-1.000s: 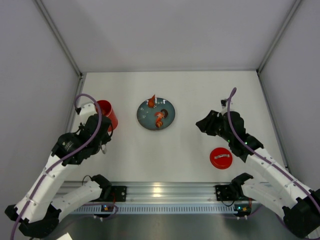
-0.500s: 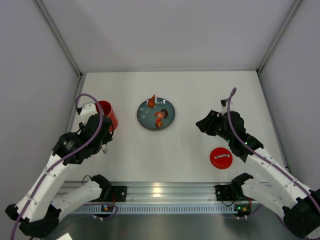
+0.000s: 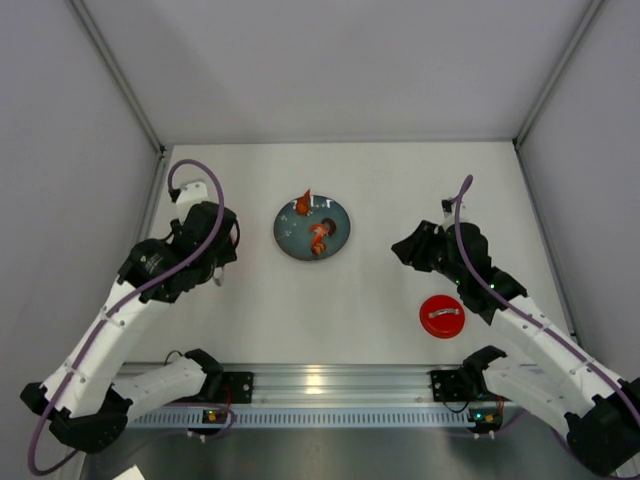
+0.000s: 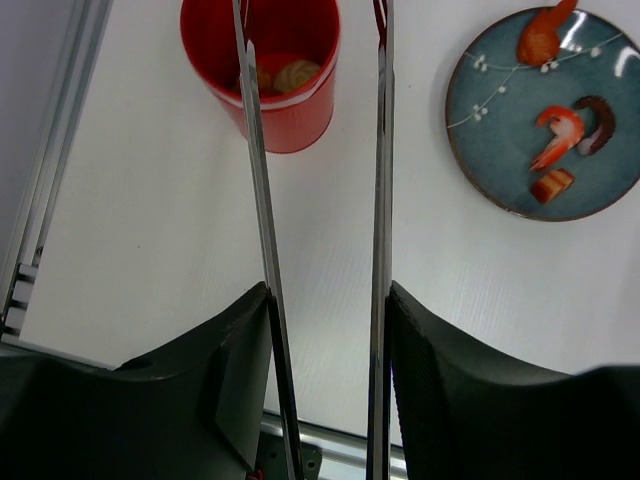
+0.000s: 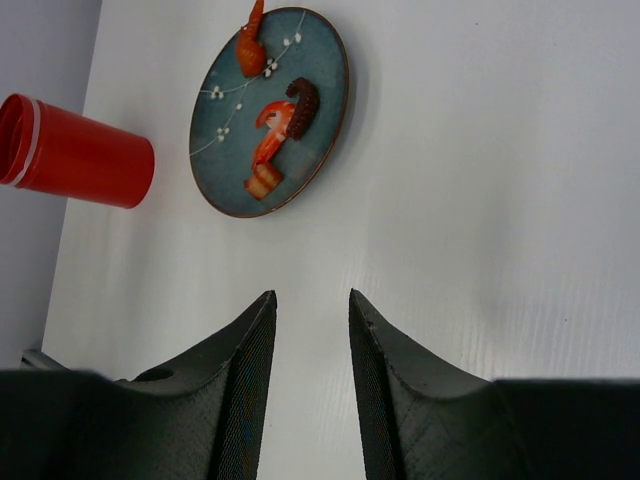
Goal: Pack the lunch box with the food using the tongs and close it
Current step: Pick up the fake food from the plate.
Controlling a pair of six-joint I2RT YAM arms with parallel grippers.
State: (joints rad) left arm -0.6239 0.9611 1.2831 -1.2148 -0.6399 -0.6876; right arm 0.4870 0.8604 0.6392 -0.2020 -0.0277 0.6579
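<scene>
Left gripper (image 4: 325, 345): fingers (image 4: 235, 360) are pressed against the outer faces of the tongs (image 4: 381, 200), pinching them near the joined end. The two silver arms stand apart and run forward to the lunch box (image 4: 290, 115), one dipping into its mouth, the other passing clear of its right rim. The tips pass out of the top of the wrist view, so whether they carry anything cannot be told. Right gripper (image 5: 311, 300): fingers are parted with a clear gap and nothing between them, hovering above bare table (image 3: 350, 300), well apart from the work. The lunch box stands upright and open at the left of the table, near the plate (image 4: 490, 125); in the overhead view the left arm covers it. Inside, two pale rounded pieces of food (image 4: 297, 74) lie at the bottom; what else may lie there is not clear. Four pieces lie on the plate: an orange wedge at the far rim, an orange curled piece, a dark red-brown curved bit just beside it, and a small orange-brown block at the near side. The lid (image 3: 441, 316) lies flat on the table near the right arm, well apart from the box. Assessment: packing begun, judged under half done; four transfers and the closing are left.
</scene>
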